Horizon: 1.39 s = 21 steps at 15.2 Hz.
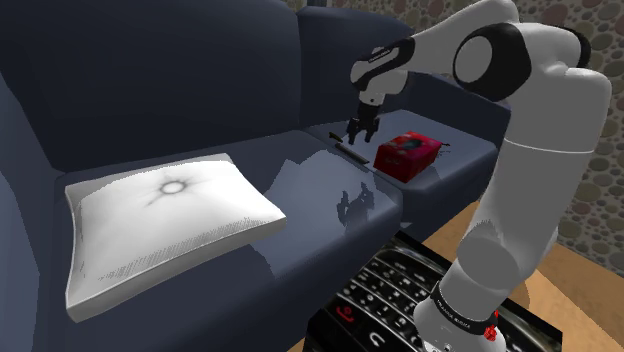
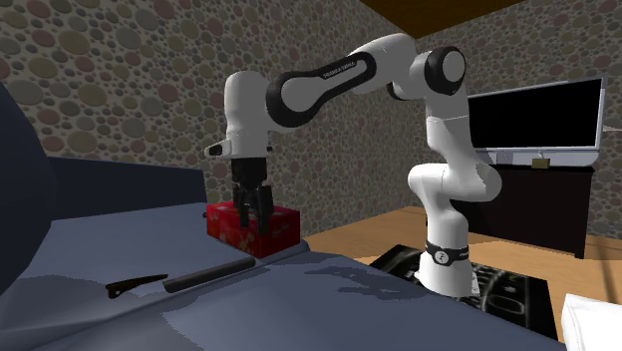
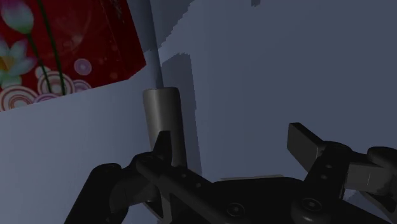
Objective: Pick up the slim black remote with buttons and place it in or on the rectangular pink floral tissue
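The slim dark remote (image 1: 351, 151) lies flat on the blue sofa seat (image 1: 300, 215), just beside the tissue box (image 1: 408, 153), which is drawn dark red with a floral print. My gripper (image 1: 360, 130) hangs a little above the remote, open and holding nothing. In the second exterior view the remote (image 2: 209, 271) is a thin dark bar in front of the box (image 2: 281, 225), with the gripper (image 2: 249, 217) over its far end. In the wrist view the remote (image 3: 162, 118) runs under one finger (image 3: 162, 151) rather than midway in the gripper (image 3: 235, 146), next to the box (image 3: 63, 44).
A white cushion (image 1: 165, 215) lies on the seat at the shoulder view's left. A small black clip-like object (image 2: 135, 287) rests near the remote. The sofa back (image 1: 170, 70) rises behind. A dark TV (image 2: 538, 115) on a cabinet stands beyond my stand (image 1: 400, 300).
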Each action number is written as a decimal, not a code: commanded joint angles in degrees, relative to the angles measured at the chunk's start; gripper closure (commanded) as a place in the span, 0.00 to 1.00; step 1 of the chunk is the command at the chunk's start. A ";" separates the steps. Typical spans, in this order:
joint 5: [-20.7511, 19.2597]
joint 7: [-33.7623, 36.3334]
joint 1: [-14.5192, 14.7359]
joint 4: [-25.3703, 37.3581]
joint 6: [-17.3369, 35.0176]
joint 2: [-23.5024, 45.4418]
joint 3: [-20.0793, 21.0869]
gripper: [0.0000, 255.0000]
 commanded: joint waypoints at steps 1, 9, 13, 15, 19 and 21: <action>1.80 -1.33 -1.29 3.16 0.40 3.97 -0.24 0.00; 6.56 -4.03 -5.62 13.93 0.80 16.16 0.31 0.00; 7.17 -4.42 -5.64 12.64 3.26 17.39 0.68 0.00; 7.42 -4.58 -5.65 12.18 4.21 17.91 0.83 0.00; 7.42 -4.58 -5.66 12.19 4.21 17.92 0.83 0.00; 7.42 -4.58 -5.66 12.19 4.21 17.92 0.83 0.00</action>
